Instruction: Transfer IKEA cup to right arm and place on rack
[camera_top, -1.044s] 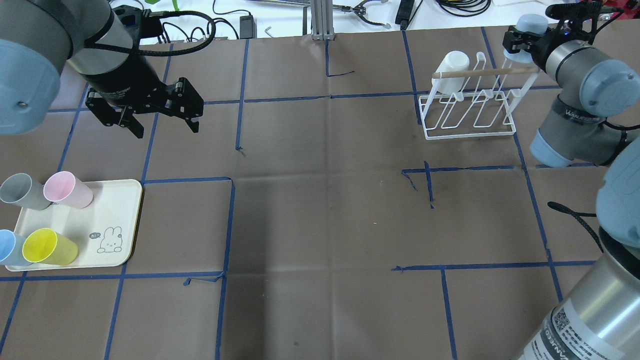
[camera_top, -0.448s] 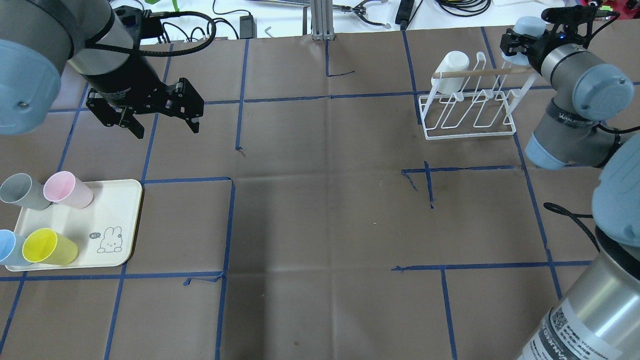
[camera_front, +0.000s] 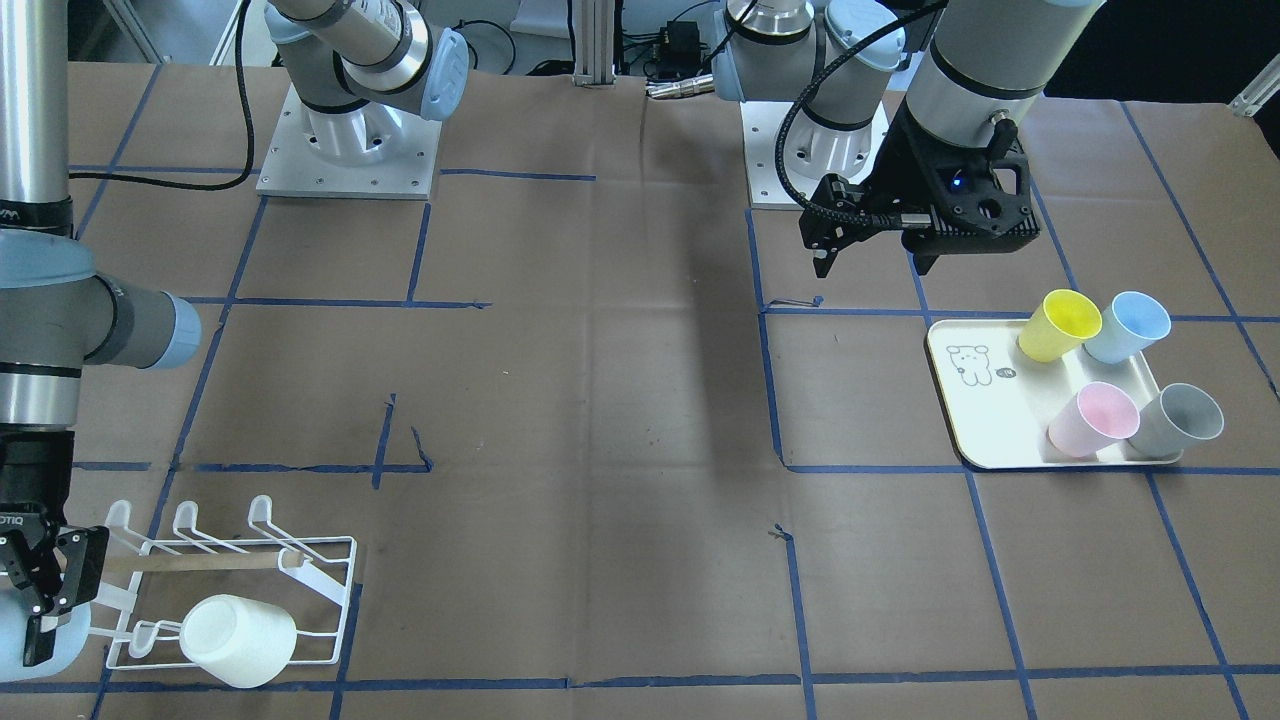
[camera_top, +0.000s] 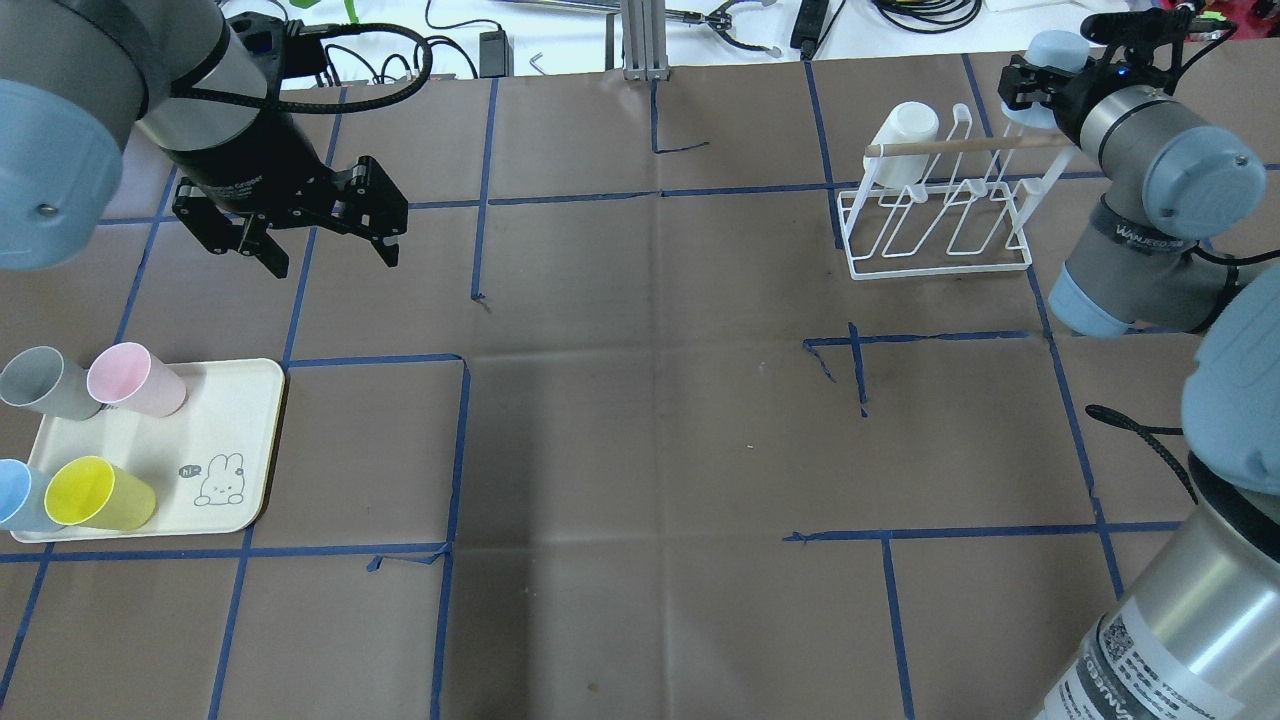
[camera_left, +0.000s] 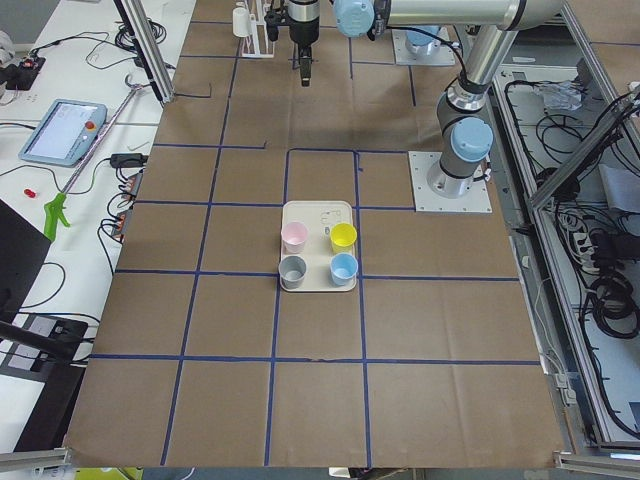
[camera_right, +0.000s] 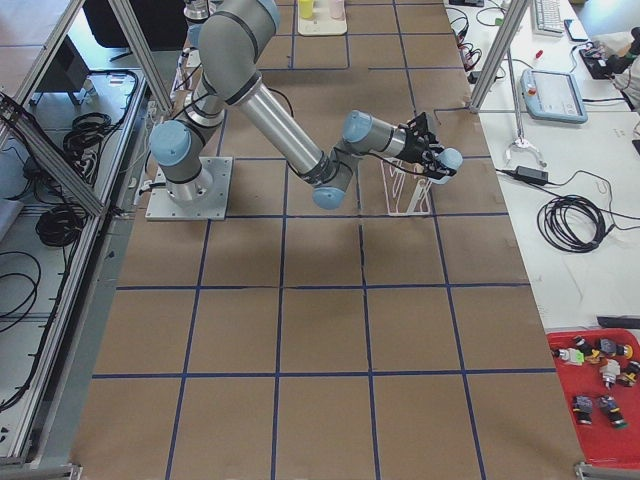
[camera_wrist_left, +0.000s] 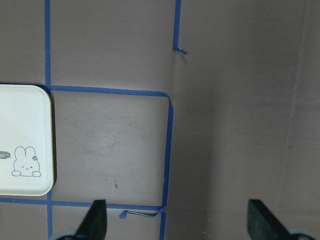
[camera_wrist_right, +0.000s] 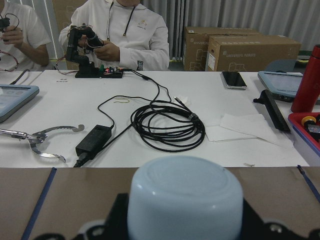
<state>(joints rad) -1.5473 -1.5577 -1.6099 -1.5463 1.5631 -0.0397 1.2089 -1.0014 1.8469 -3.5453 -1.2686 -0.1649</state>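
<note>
- While clamped on the pale blue cup (camera_top: 1062, 45), the right fingers (camera_top: 1020, 85) sit beside the rack (camera_top: 940, 262)'s end.
- One white cup (camera_top: 905, 130) hangs on that rack.
- Over the table (camera_top: 650, 400), the left fingers (camera_wrist_left: 96, 220) gape empty.
- The tray (camera_front: 985, 420) holds four coloured cups (camera_front: 1093, 420).

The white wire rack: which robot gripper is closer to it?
Right. The right gripper holds a pale blue cup at the rack's end; the left gripper hangs open across the table, near the tray.

even bright overhead light, soft shadows on the brown table cover (camera_top: 640, 420); nearest pale blue cup (camera_wrist_right: 185, 200) slightly soft.
</note>
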